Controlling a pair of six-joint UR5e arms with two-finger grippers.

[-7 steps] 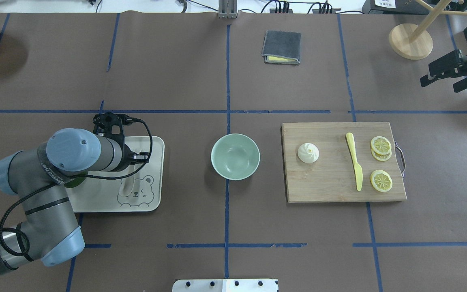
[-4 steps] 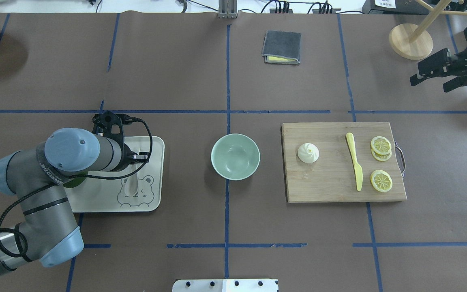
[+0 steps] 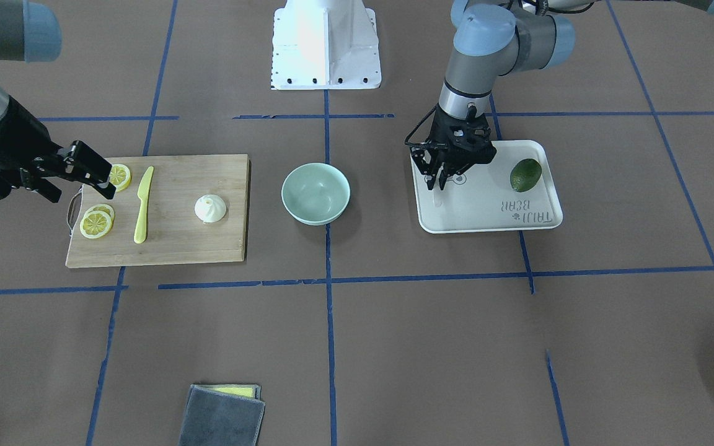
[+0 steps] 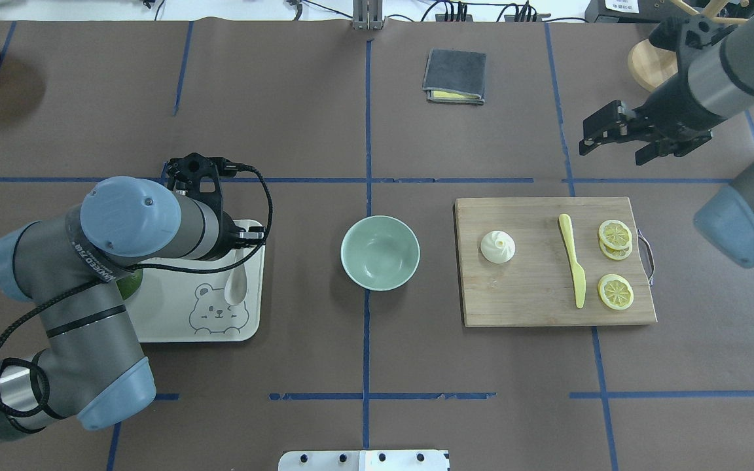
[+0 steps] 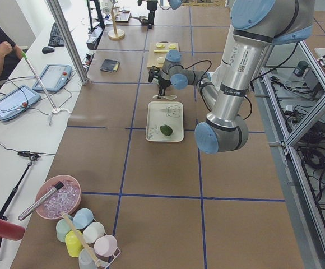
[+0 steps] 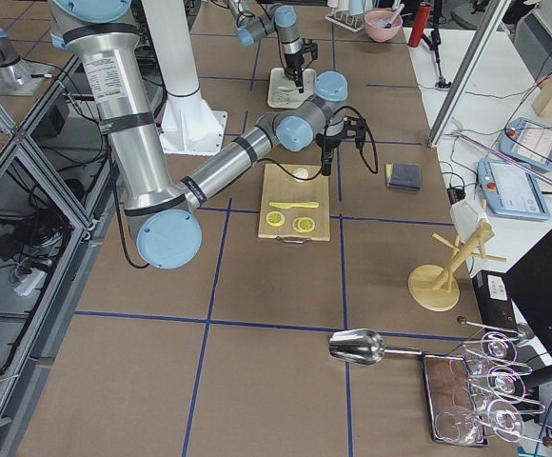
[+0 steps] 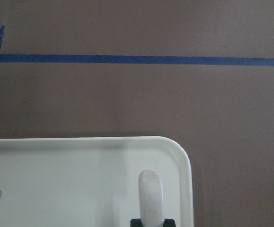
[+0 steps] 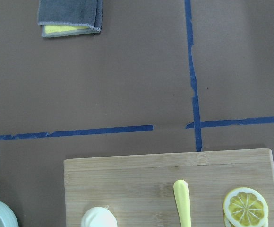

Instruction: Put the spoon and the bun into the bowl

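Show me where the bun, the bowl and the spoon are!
bun point(image 4: 497, 247), overhead view, on its pleated top.
bowl point(image 4: 380, 255), overhead view, on its bare inside bottom.
spoon point(image 4: 236, 292), overhead view, on its oval scoop.

The bowl point(image 4: 380, 253) stands at the middle of the desk point(image 4: 324, 131). To the robot's left of it lies a tray point(image 4: 154, 327), with the spoon point(image 4: 237, 288) along its bowl-side edge, held in the left pincer point(image 3: 436, 184), and a fruit point(image 3: 525, 174) at its outer side. To the bowl's right lies a cutting board point(image 4: 527, 301); on it, going outward, are the bun point(image 4: 497, 247), a knife point(image 4: 573, 268) and lemon slices point(image 4: 615, 291). A folded cloth point(image 4: 454, 76) lies farther back, well apart. The right pincer point(image 4: 611, 150) hangs behind the board's outer corner.
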